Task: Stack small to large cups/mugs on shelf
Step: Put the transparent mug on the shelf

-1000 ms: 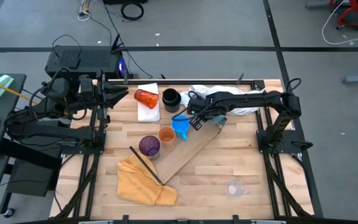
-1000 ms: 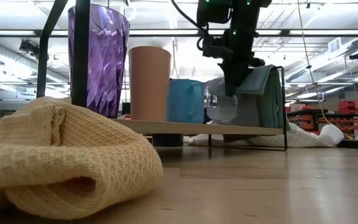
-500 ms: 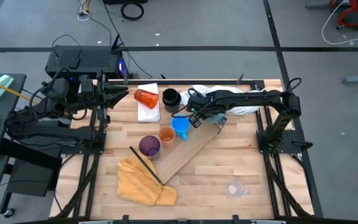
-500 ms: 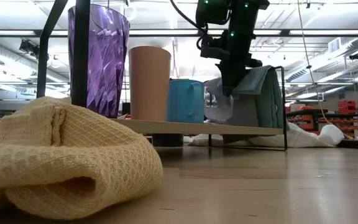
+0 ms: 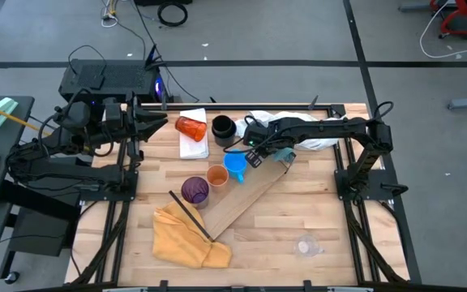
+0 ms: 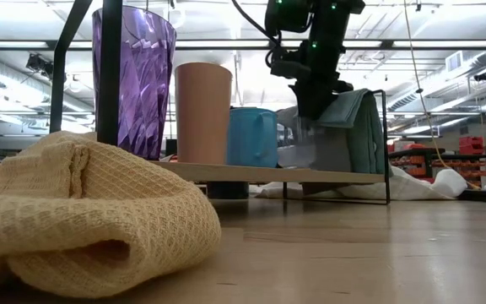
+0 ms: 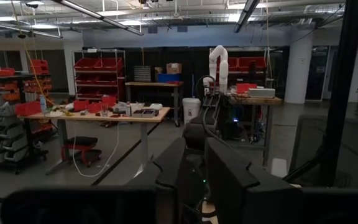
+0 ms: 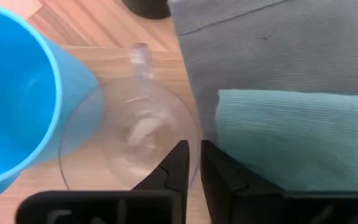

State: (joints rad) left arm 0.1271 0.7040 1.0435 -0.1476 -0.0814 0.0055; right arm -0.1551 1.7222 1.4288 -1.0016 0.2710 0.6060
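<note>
Three cups (image 5: 216,175) on pale shelf (image 5: 254,191); purple, orange, blue

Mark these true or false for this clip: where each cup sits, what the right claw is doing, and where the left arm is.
1. The purple cup, orange cup and blue mug stand in a row on the wooden shelf. True.
2. The right claw is over a clear glass cup beside the blue mug. True.
3. The black mug is on the shelf too. False: it stands off the board, near the table's far edge.
4. The red-orange tumbler stands upright. False: it lies on its side on the white pad.
5. The left claw is reaching over the shelf. False: it waits at the table's left edge.
</note>
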